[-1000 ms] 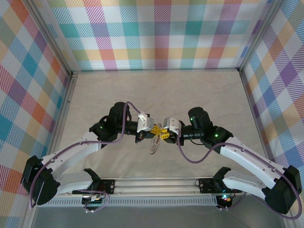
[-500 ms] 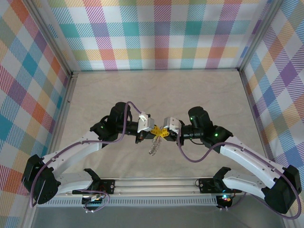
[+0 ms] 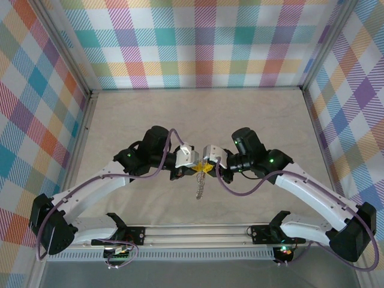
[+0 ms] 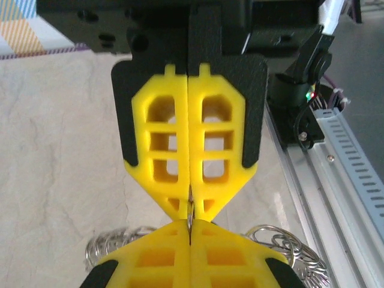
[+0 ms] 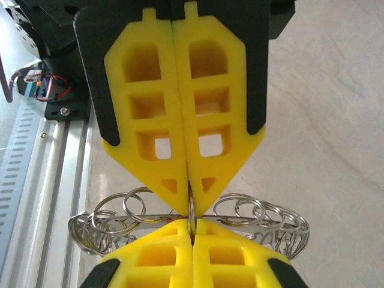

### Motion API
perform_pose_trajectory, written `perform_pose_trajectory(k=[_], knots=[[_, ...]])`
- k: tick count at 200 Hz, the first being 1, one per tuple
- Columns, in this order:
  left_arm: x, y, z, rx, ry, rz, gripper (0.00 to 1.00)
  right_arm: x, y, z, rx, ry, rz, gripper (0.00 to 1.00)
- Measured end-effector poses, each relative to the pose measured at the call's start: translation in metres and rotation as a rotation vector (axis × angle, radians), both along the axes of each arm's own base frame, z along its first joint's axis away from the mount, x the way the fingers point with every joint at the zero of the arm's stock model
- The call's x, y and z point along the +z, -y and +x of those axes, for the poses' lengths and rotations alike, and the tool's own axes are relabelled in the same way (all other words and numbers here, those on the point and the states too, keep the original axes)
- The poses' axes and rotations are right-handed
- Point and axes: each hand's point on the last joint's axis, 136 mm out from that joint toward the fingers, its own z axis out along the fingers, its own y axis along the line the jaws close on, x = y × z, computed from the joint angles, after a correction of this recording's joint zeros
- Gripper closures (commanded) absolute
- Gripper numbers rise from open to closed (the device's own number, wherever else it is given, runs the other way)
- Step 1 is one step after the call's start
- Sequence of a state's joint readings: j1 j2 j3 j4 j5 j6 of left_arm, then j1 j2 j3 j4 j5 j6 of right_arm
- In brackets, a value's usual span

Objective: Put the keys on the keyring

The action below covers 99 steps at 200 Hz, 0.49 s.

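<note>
Keyring [image 5: 252, 215]: hangs below the meeting fingertips, its thin wire caught between them.
Left fingers [image 4: 180, 204]: together, clamped on the keyring wire.
Right fingers [image 5: 180, 191]: together, clamped likewise, tip to tip with the left.
Room: open surface [image 3: 198, 120] all round; walls [image 3: 198, 42] well apart.

Two arms [image 3: 90, 186] — white links, black joints, green lights [image 3: 129, 156]; purple cables [image 3: 237, 193] looping alongside; gripper fingers [image 4: 162, 127] yellow, lattice-cut, black-backed.
</note>
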State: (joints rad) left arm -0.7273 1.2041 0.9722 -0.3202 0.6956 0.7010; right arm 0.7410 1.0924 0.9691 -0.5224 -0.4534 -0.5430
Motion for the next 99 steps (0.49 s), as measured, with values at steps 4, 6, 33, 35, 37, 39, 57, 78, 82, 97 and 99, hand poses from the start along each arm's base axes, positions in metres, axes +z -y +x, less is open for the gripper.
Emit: perform_pose_trajectory(k=[4, 6, 33, 35, 37, 39, 57, 78, 82, 97, 99], knots=[[-0.002, 0.000, 0.000, 0.002, -0.006, 0.008, 1.00, -0.001, 0.001, 0.000, -0.001, 0.001, -0.004, 1.00], [-0.003, 0.000, 0.001, 0.003, -0.006, 0.011, 1.00, -0.001, 0.001, 0.000, -0.002, 0.002, -0.007, 1.00], [-0.015, -0.001, 0.002, 0.010, -0.035, 0.050, 1.00, -0.004, 0.004, 0.001, -0.007, 0.008, -0.027, 1.00], [-0.016, -0.001, 0.002, 0.010, -0.037, 0.053, 1.00, -0.004, 0.004, 0.001, -0.008, 0.008, -0.027, 1.00], [-0.017, -0.001, 0.002, 0.011, -0.040, 0.055, 1.00, -0.004, 0.004, 0.001, -0.008, 0.008, -0.027, 1.00], [-0.017, -0.001, 0.002, 0.011, -0.041, 0.057, 1.00, -0.004, 0.004, 0.001, -0.009, 0.008, -0.027, 1.00], [-0.022, 0.000, 0.003, 0.014, -0.059, 0.066, 1.00, -0.004, 0.004, 0.001, -0.009, 0.009, -0.026, 1.00], [-0.022, 0.002, 0.003, 0.014, -0.082, 0.059, 1.00, -0.003, 0.004, 0.001, -0.010, 0.011, -0.022, 1.00], [-0.022, 0.002, 0.003, 0.016, -0.085, 0.058, 1.00, -0.003, 0.004, 0.001, -0.010, 0.011, -0.021, 1.00], [-0.021, 0.004, 0.003, 0.018, -0.106, 0.038, 1.00, -0.002, 0.005, 0.000, -0.012, 0.013, -0.009, 1.00], [-0.021, 0.005, 0.003, 0.020, -0.110, 0.037, 1.00, -0.002, 0.005, 0.000, -0.011, 0.014, -0.007, 1.00]])
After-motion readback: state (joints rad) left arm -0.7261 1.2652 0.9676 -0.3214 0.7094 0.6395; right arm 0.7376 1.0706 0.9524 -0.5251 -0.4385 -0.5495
